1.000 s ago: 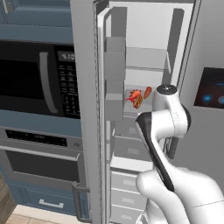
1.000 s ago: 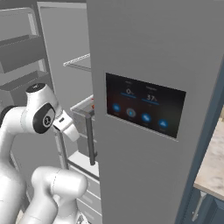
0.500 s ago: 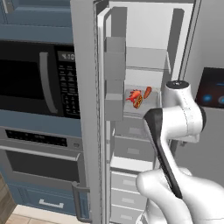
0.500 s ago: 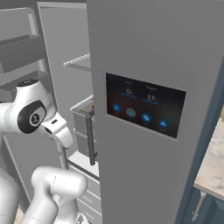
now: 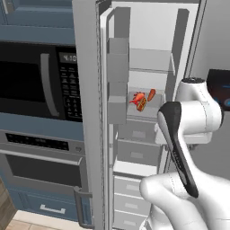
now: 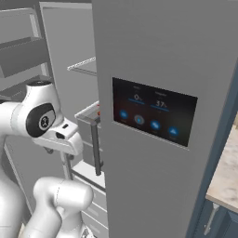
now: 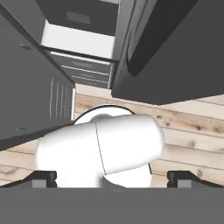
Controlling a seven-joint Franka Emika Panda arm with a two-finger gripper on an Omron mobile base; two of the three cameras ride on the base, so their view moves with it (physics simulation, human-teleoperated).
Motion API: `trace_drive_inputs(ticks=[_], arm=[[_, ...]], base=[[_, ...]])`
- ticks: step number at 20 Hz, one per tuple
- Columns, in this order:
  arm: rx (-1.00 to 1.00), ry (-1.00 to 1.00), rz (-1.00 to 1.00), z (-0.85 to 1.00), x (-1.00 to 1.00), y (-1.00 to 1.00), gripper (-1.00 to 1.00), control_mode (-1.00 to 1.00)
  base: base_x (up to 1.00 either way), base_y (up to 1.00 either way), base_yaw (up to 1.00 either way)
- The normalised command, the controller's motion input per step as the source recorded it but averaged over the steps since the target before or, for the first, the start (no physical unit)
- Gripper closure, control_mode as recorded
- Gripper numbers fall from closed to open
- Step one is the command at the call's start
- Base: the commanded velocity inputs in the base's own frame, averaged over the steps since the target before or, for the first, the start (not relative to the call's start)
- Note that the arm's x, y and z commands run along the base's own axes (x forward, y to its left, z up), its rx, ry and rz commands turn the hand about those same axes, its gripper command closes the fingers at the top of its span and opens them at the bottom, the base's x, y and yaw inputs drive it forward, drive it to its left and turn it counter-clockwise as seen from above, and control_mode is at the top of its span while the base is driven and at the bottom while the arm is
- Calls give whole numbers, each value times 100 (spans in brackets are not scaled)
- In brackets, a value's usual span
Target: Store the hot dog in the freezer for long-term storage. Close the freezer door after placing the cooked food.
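Now, you can see the hot dog on a freezer shelf at centre frame, touching a red lobster-shaped item | freezer door stands open at left | fingers well apart, holding nothing, over wood floor.

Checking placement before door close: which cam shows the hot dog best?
Left base view. The hot dog lies on a clear shelf inside the open freezer, beside a red lobster-shaped item. In the right base view the touch-screen door hides it. The hand view looks down at wood floor.
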Motion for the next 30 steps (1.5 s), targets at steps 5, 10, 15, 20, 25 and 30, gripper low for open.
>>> trace_drive_inputs(ticks=[5,10,15,20,25,30], arm=[[16,0,20,0,-42,0,-100,-100],[-4,1,2,0,-6,0,-100,-100],[-9,4,0,-2,0,0,-100,-100],[0,0,0,-3,0,0,-100,-100],[0,0,0,0,0,0,-100,-100],[0,0,0,0,-1,0,-100,-100]], base=[[0,0,0],[0,0,0],[0,0,0],[0,0,0],[0,0,0],[0,0,0]])
